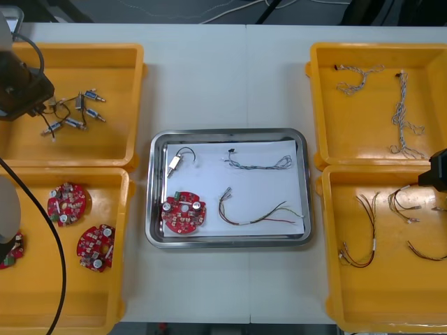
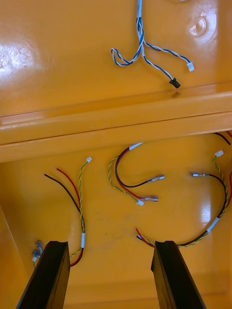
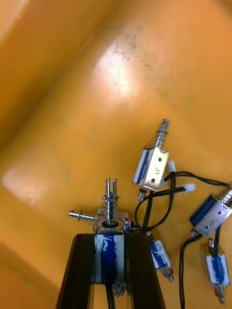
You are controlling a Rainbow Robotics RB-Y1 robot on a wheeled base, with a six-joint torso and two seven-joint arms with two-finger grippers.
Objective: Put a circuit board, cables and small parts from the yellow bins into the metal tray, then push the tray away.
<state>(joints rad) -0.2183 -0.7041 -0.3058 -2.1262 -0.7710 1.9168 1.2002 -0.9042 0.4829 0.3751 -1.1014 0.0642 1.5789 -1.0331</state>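
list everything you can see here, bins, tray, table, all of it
table: one, light, under everything
yellow bins: four, yellow, two at each side
metal tray: one, shiny rim, white inside, between the bins
circuit boards: four, red, three in the left near bin, one in the tray
small metal parts: several, silver and blue, left far bin; one in the tray
twisted cables: three, blue and white, two in the right far bin, one in the tray
red and yellow cables: at least four, right near bin; one in the tray
left tool: black, left far bin, shut on a small metal part
right tool: black, open, over the right near bin
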